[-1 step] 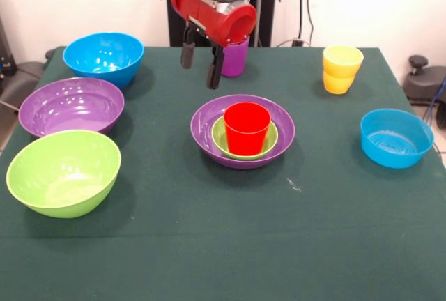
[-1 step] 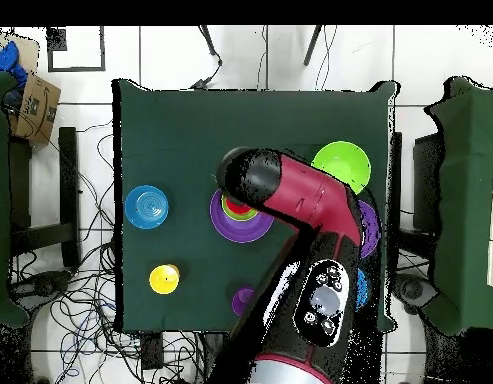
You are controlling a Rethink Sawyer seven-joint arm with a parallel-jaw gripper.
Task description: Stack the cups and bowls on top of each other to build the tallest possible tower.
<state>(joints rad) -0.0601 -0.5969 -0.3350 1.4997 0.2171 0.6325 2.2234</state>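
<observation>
The tower stands mid-table: a large purple bowl (image 1: 203, 128) (image 2: 223, 225) holds a small green bowl (image 1: 217, 138) (image 2: 246, 213), and a red cup (image 1: 247, 127) stands upright in that. My gripper (image 1: 201, 63) hangs open and empty above the near left edge of the tower, its two black fingers (image 1: 214, 71) pointing down. A purple cup (image 1: 235, 57) (image 2: 243, 298) stands behind it, partly covered by the red wrist. Two stacked yellow cups (image 1: 342, 69) (image 2: 164, 279) sit at the far right. In the overhead view the arm hides the gripper.
In the front view, a large blue bowl (image 1: 103, 57), a large purple bowl (image 1: 71, 106) and a lime green bowl (image 1: 63, 172) (image 2: 342, 163) line the left side. On the right is a small blue bowl (image 1: 396, 137) (image 2: 148, 206). Green cloth (image 1: 223, 245) covers the table.
</observation>
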